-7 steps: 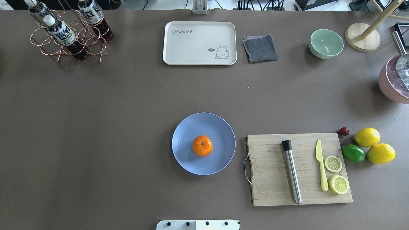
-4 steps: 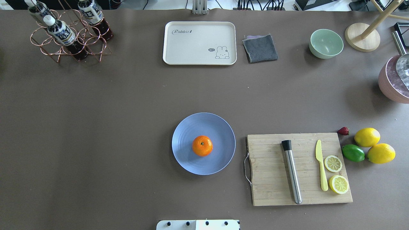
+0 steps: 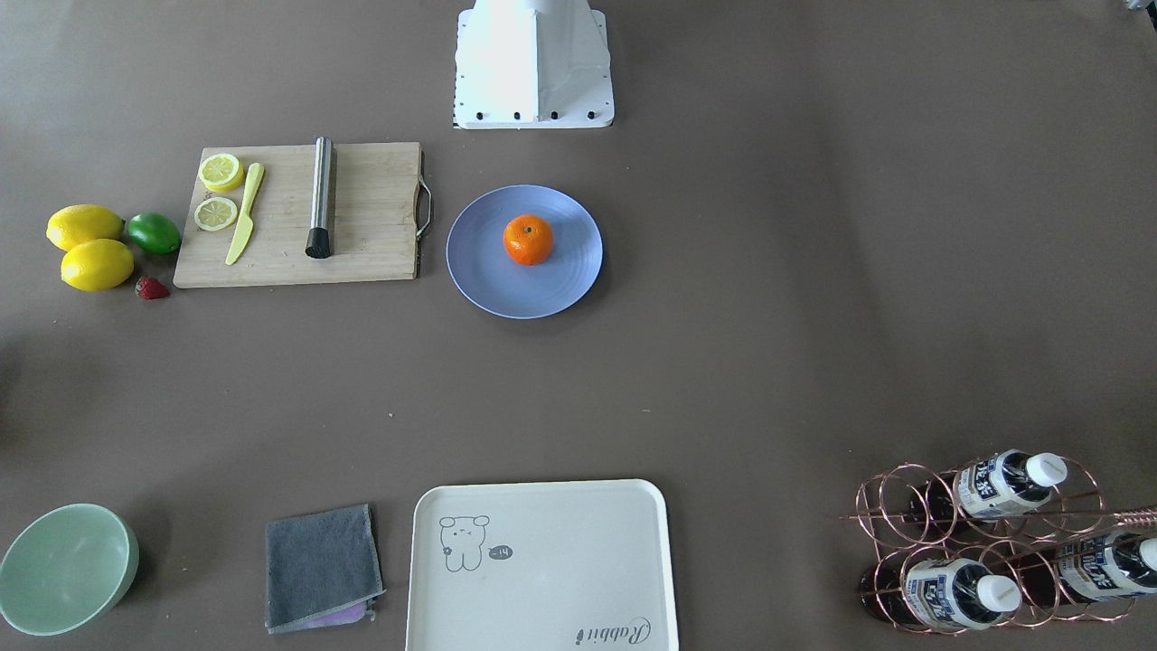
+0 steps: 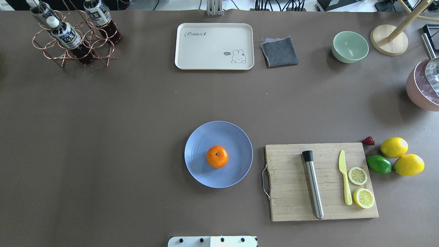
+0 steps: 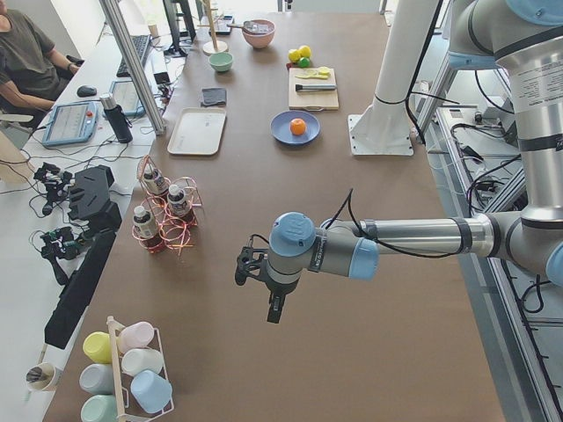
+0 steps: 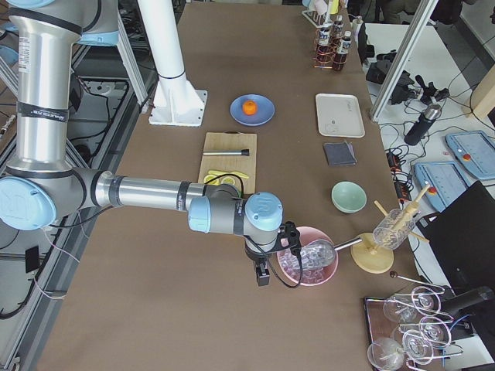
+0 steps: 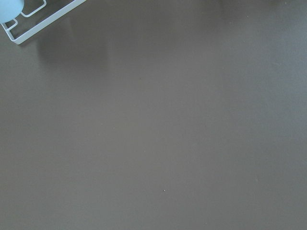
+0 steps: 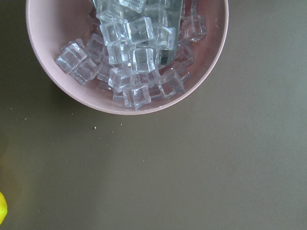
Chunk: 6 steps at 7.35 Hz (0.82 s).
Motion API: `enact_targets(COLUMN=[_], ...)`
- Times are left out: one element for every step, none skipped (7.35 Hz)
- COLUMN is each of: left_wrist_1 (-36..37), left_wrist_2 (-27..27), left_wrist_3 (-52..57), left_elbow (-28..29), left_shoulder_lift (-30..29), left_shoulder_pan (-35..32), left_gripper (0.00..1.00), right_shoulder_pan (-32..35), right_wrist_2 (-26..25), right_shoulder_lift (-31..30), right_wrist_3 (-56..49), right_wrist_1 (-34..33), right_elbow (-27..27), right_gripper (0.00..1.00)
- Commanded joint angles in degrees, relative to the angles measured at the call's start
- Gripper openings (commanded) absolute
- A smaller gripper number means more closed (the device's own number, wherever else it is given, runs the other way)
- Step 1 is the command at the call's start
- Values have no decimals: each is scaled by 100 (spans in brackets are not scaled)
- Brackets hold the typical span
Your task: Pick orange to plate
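One glossy round orange with a dark stem dimple sits at the centre of the smooth, faintly ringed blue-lavender plate, beside a slatted wooden cutting board. The left gripper and right gripper hang well apart from it; their jaws are spread.

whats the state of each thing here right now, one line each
orange: on the plate, stem dimple up, ungripped
plate: holding the orange
lemon halves: cut faces up on the cutting board
pink bowl: upright, full of ice cubes
grey cloth: folded
bottles: capped, standing upright
left end effector: far from the plate, open
right end effector: beside the pink bowl, open
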Motion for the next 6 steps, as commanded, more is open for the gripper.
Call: enact_targets(left_wrist_1=[-7,-15,-16,-24,-24,-24], left_wrist_2=[-1,-1,-1,-1,-1,-1], left_wrist_3=[0,0,0,0,0,0], left_elbow=[5,-3,5,-3,5,6], left_shoulder_lift=[0,0,0,0,9,0], left_shoulder_pan=[0,0,0,0,0,0], left_gripper=[97,97,97,97,97,97], right_shoulder_pan=[0,0,0,0,0,0], right_wrist_2=[24,33,33,77,103,104], right_shoulder_lift=[2,-7,-7,-7,-7,-7], right_wrist_3=[9,0,9,9,9,9], right_wrist_1=[5,5,-4,5,5,5], right_elbow=[0,0,0,0,0,0], right_gripper=[100,100,100,100,100,100])
